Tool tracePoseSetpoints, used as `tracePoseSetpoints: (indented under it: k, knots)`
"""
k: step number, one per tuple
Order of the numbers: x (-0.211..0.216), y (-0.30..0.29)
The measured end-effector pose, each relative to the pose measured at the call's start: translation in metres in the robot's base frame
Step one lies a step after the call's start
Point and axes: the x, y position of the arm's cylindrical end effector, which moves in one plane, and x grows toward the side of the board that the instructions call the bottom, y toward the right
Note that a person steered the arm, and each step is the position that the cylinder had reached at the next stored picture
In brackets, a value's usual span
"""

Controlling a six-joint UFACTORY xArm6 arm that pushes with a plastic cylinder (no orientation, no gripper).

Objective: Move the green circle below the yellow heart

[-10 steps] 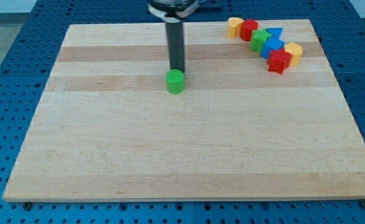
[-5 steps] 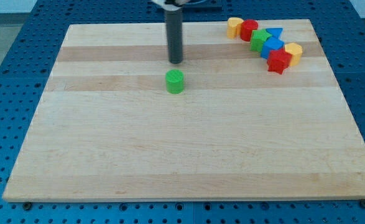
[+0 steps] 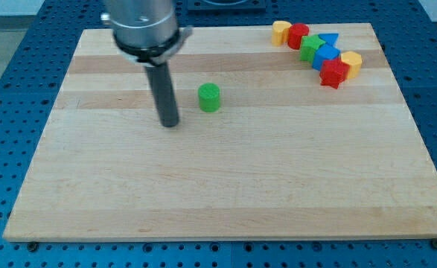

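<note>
Green circle sits alone, upper middle of the board. It looks light, rigid and smooth, so I expect it to slide easily; best pushed square through its centre. My tip is bare, touching nothing, near the block at its eight o'clock. Yellow heart waits well apart at two o'clock, beside the red cylinder.
</note>
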Motion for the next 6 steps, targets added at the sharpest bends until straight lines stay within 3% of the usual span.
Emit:
tracePoseSetpoints:
  k: [2,4,6]
  knots:
    - [-0.031,0.035]
    - [-0.099,0.067]
    - [-0.118,0.115]
